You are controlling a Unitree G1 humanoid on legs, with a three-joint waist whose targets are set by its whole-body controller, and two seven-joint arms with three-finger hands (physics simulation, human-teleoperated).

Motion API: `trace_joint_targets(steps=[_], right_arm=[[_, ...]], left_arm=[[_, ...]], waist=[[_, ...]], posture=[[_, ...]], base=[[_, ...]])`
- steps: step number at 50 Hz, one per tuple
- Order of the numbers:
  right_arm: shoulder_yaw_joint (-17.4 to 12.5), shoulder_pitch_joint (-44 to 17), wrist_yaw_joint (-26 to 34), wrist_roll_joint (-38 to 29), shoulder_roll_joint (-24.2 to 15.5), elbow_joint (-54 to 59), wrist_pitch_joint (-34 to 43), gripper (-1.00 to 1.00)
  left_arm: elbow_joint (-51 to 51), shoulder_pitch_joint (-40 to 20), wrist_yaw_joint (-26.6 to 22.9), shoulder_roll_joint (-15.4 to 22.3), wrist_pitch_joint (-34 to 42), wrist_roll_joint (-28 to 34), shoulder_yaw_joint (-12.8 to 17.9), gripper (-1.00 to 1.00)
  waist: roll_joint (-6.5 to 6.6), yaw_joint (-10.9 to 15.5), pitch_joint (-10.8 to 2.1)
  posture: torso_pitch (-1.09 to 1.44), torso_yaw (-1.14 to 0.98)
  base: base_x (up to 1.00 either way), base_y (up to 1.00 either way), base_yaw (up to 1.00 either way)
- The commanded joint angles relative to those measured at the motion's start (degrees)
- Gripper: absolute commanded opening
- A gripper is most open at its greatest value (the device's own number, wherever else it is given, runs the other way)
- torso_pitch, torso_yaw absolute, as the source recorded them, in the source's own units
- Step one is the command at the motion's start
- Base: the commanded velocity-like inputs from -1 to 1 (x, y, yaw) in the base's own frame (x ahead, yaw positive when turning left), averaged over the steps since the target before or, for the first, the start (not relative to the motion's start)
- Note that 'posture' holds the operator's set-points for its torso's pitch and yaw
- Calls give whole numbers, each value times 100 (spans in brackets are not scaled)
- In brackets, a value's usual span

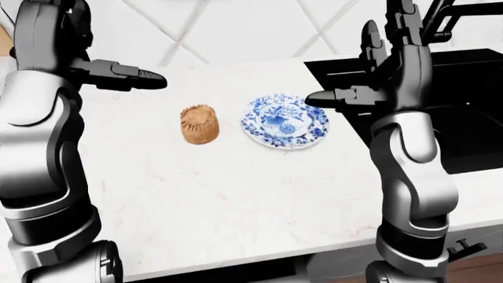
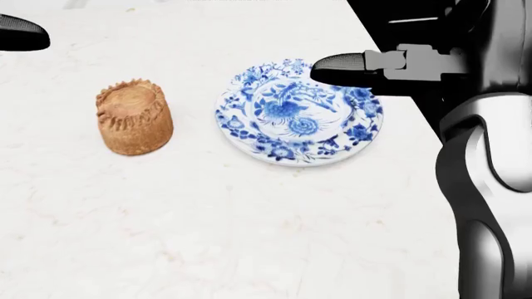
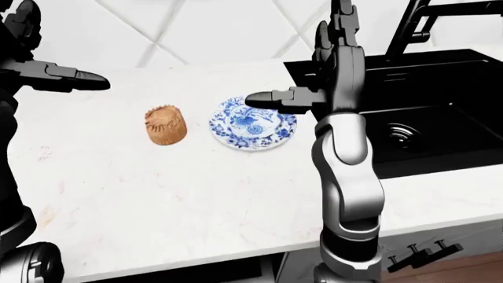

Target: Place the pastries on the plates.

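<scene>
Near the counter's [image 2: 207, 237] sink-side edge:
plate [image 2: 282, 134]: bare
pastry [image 2: 133, 118]: beside plate, apart
right hand [image 2: 349, 67]: unclenched, above plate's rim
left hand [image 1: 130, 76]: unclenched, raised

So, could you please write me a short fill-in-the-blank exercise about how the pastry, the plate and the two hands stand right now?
1. In the head view, the pastry sits to the ____ of the plate.
2. The plate's pattern is white and ____.
3. The pastry rests on the ____, apart from the plate.
4. The right hand hovers over the plate's rim and holds ____; the left hand is also raised.

Missing words: left; blue; counter; nothing
</scene>
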Motion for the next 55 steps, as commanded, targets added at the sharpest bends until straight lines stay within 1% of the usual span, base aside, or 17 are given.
trace_joint_targets(steps=[1,7,10,14,19,20,25,28,30,32,35,37,39,43,46,49,55], right_arm=[[-24,-154,6,10,-52,-206,-133,100],[-21,-118,-6,18,-44,-217,-175,100],[-41,-96,-3,42,-50,-263,-162,100],[-62,-97,-3,60,-88,-303,-125,100],[-85,-199,-10,91,-140,-299,-62,100],[-82,-202,-13,83,-146,-288,-62,100],[-83,-229,-3,77,-157,-264,-62,100],[-96,-199,-8,83,-164,-301,-56,100],[-109,-169,-7,89,-172,-332,-45,100],[-113,-172,-9,103,-177,-360,-21,100],[-99,-111,-10,92,-159,-363,-68,100],[-93,-112,-12,90,-145,-339,-89,100],[-98,-113,-15,102,-136,-343,-87,100],[-113,-144,-22,116,-156,-357,-53,100],[-124,-123,-24,125,-166,-366,-63,100],[-123,-115,-30,136,-171,-376,-65,100],[-149,-79,-45,159,-191,-458,-16,100]], left_arm=[[30,-268,-42,111,-149,68,22,100],[1011,-985,-288,195,-515,279,-201,100],[1871,-1260,-522,112,-937,424,-365,100],[3171,-1761,-739,39,-1753,673,-501,100],[4889,-2330,-1313,82,-2795,1048,-706,100],[5201,-2447,-1423,72,-2882,1097,-708,100],[6303,-2720,-2055,56,-3689,1445,-846,100],[6952,-2974,-2180,77,-4065,1616,-829,100],[7292,-3087,-2434,93,-4468,1738,-884,100],[7580,-3211,-2622,97,-4797,1801,-878,100],[7896,-3365,-2774,68,-5052,1890,-855,100],[8018,-3433,-2755,13,-5122,1899,-816,100],[8058,-3421,-2871,-49,-5204,1923,-832,100],[8171,-3448,-2903,-194,-5336,1954,-842,100],[8209,-3396,-3193,-236,-5586,1956,-865,100],[8250,-3432,-3425,-253,-5615,1907,-826,100],[8287,-3347,-3673,-302,-5792,1999,-872,100]], waist=[[-1,1,-151],[-16,-7,-142],[-35,-4,-133],[-50,15,-147],[-84,23,-160],[-90,24,-161],[-114,28,-174],[-127,41,-184],[-136,43,-189],[-145,45,-191],[-157,48,-195],[-161,49,-195],[-162,48,-202],[-160,54,-212],[-159,57,-218],[-161,53,-224],[-170,48,-227]], posture=[[0,0],[0,0],[0,0],[0,0],[0,0],[0,0],[0,0],[0,0],[0,0],[0,0],[0,0],[0,0],[0,0],[0,0],[0,0],[0,0],[0,0]], base=[[0,0,0],[0,0,0],[0,0,0],[0,0,0],[0,0,0],[0,0,0],[0,0,0],[0,0,0],[0,0,0],[0,0,0],[0,0,0],[0,0,0],[0,0,0],[0,0,0],[0,0,0],[0,0,0],[0,0,0]])
